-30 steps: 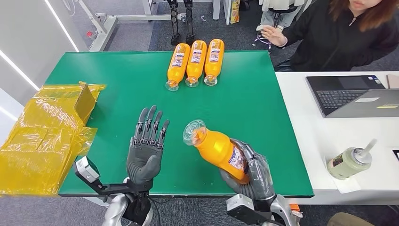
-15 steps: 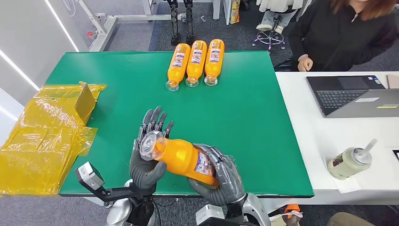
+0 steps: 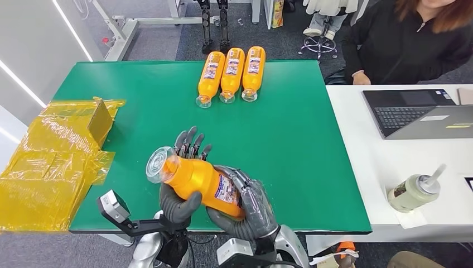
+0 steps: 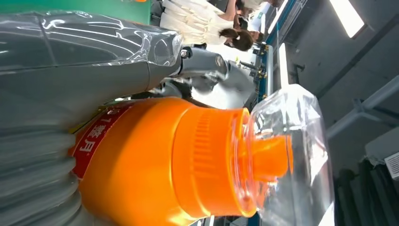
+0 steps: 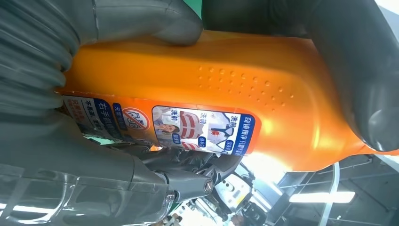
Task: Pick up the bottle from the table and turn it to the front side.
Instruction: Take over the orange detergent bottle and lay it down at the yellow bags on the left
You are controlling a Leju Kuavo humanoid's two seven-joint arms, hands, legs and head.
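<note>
An orange bottle (image 3: 198,178) with a clear cap (image 3: 158,163) hangs tilted above the green table's (image 3: 290,139) front edge, cap towards the left. My right hand (image 3: 251,209) grips its lower body, where the printed label (image 5: 197,125) faces the right wrist camera. My left hand (image 3: 178,204) lies under the bottle's upper half with the palm against it. Its fingers (image 3: 189,142) stick out straight beyond the bottle, and the thumb sits at the near side. The left wrist view shows the bottle's shoulder and cap (image 4: 263,160) close up.
Three more orange bottles (image 3: 231,72) lie side by side at the table's far edge. Crumpled yellow bags (image 3: 50,162) cover the left end. To the right, a white desk carries a laptop (image 3: 418,111) and a cup (image 3: 415,192), and a person (image 3: 413,39) sits behind it.
My right hand has carried the bottle leftward and nearer, from beside my left hand onto its palm. The left hand stayed roughly in place, fingers still straight. The person lowered a hand.
</note>
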